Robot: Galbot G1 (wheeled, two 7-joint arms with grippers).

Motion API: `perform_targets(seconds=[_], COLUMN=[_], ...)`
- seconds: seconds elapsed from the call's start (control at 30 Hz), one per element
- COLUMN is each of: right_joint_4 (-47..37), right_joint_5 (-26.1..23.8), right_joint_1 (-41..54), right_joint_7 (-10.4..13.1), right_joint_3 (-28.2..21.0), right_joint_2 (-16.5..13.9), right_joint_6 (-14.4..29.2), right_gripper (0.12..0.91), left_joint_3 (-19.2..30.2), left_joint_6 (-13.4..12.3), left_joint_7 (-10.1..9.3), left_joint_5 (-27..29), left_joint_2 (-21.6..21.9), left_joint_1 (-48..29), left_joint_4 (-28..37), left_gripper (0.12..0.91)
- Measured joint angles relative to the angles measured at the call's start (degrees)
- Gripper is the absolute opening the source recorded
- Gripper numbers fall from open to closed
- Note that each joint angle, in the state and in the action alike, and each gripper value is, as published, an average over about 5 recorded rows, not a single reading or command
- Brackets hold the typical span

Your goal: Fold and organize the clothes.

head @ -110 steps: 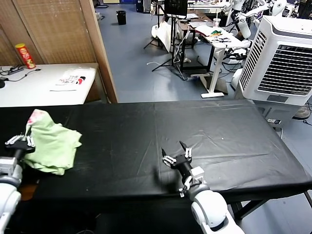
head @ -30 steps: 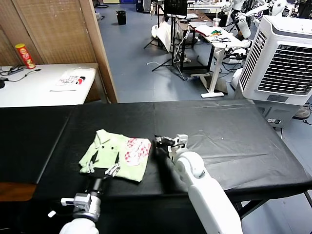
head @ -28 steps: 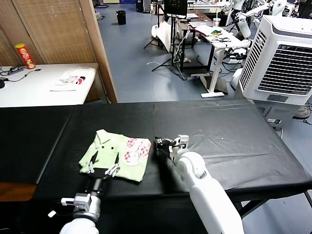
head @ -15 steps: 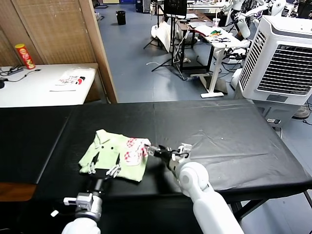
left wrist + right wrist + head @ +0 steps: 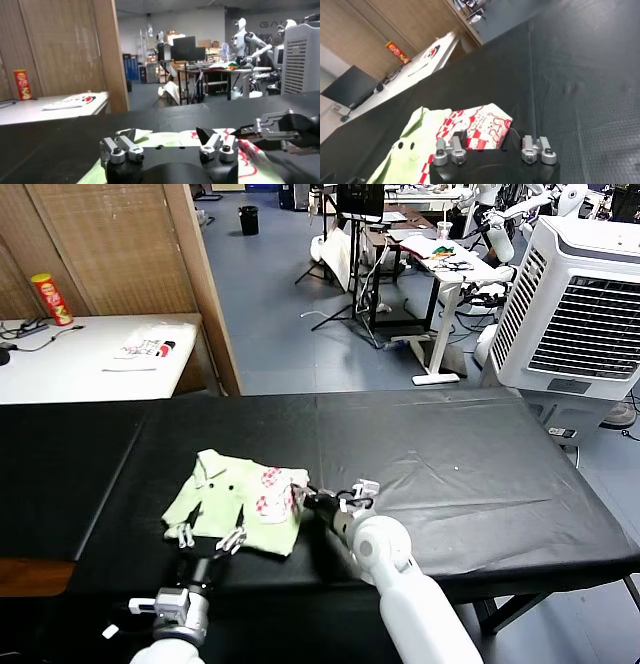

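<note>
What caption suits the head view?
Green shirt on black table, right gripper at its edge, left gripper nearby.

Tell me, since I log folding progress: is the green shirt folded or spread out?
Partly folded. The green shirt lies as a compact bundle on the black table, collar and print patch up, sleeves not spread.
</note>
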Motion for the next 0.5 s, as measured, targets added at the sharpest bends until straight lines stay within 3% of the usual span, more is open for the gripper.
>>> perform_targets(seconds=[0.1, 0.23, 0.33, 0.43, 0.5], right_joint_4=[-1.31, -3.75, -6.17, -7.66, -7.52], right_joint_5=[-2.15, -7.98, -15.38, -23.15, -26.72], right_joint_1=[1.27, 4.20, 7.27, 9.60, 10.04], right_joint_7=[-1.76, -6.19, -11.55, -16.67, -18.49], right_joint_3=[-0.07, -1.01, -2.35, -3.67, -4.06], right_joint_2=[-0.62, -2.44, -4.72, -7.33, -9.03], right_joint_6=[0.68, 2.90, 5.59, 8.24, 9.50], right_gripper=[0.187, 0.130, 0.145, 0.244, 0.354], left_joint_3=[0.02, 0.00, 0.00, -0.01, -0.11], left_joint_6=[-0.01, -0.19, -0.74, -2.15, -3.37], left_joint_7=[0.04, 0.44, 0.80, 0.90, 1.29], left_joint_5=[-0.14, -0.33, -0.42, -0.71, -1.18], left_joint_2=[-0.05, 0.03, 0.17, 0.37, 0.56], left_joint_1=[0.12, 0.46, 0.88, 1.30, 1.58], left_joint_4=[-0.09, -0.18, -0.38, -0.23, 0.15], left_gripper=[0.798, 0.798, 0.798, 0.798, 0.798])
